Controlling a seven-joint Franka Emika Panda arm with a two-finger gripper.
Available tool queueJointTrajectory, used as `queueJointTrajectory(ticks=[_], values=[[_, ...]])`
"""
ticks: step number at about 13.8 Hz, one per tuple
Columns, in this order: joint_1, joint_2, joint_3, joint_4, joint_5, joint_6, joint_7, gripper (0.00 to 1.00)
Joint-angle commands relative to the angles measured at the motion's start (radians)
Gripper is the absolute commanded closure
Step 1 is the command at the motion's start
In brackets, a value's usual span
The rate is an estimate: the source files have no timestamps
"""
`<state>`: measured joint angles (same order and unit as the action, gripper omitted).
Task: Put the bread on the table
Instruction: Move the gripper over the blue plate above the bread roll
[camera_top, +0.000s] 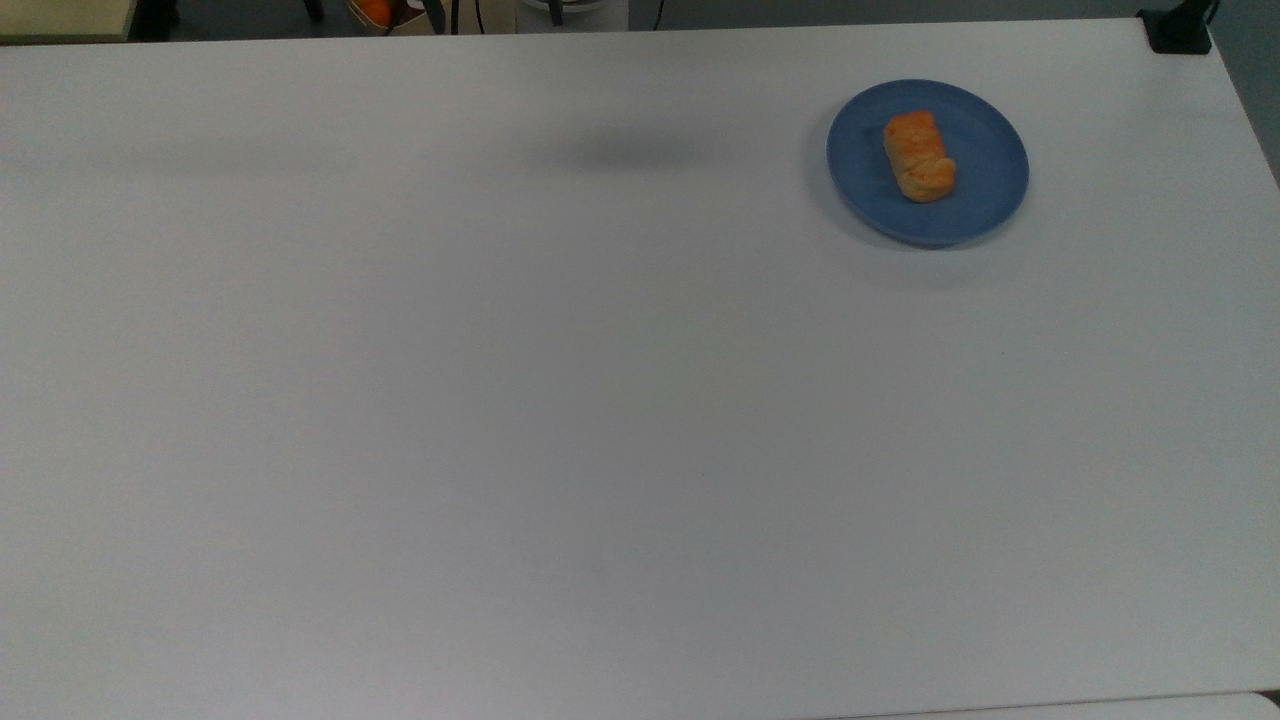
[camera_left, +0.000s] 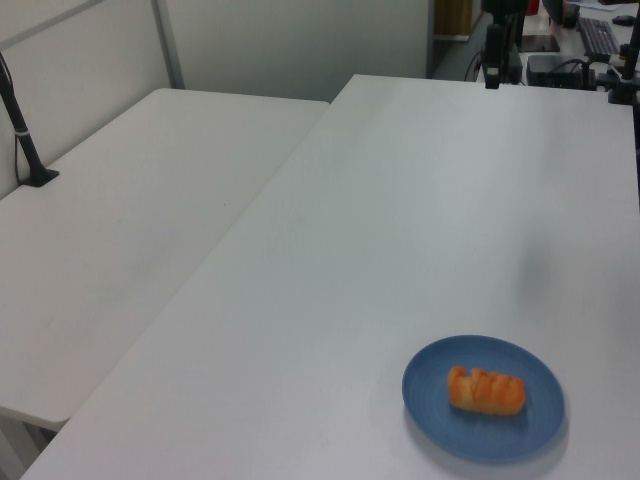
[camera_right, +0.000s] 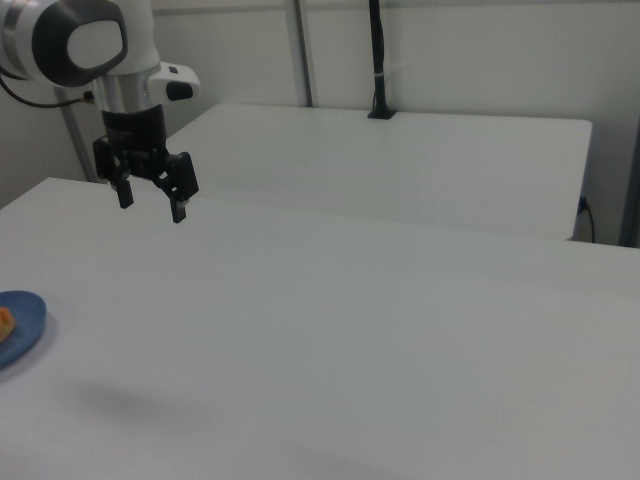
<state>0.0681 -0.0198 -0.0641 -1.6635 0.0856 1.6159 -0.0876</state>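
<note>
Golden-orange bread (camera_top: 919, 156) lying on blue plate (camera_top: 985, 190), white table (camera_top: 560, 400), end effector (camera_right: 152, 202) released, raised above table

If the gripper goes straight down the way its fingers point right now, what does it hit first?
Most likely bare table. In the right view the gripper hangs open, fingers pointing down, well off from the blue plate holding the bread. Depth is uncertain, but nothing appears to lie beneath it.
</note>
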Motion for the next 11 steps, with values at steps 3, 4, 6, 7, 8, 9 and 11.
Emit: queueJointTrajectory(ticks=[3,4,6,7,8,9,11], values=[[0.125,-0.012,0.061,-0.01,-0.003,-0.033,0.093,0.0],[0.159,-0.011,0.079,-0.009,-0.003,-0.03,0.135,0.0],[0.188,-0.012,0.144,-0.004,-0.003,-0.028,0.183,0.0],[0.188,-0.006,0.186,-0.004,-0.003,-0.022,0.198,0.0],[0.188,0.013,0.231,-0.002,-0.004,-0.019,0.219,0.0],[0.19,0.023,0.268,-0.004,-0.001,-0.001,0.235,0.0],[0.206,0.073,0.331,-0.015,-0.003,0.079,0.268,0.0]])
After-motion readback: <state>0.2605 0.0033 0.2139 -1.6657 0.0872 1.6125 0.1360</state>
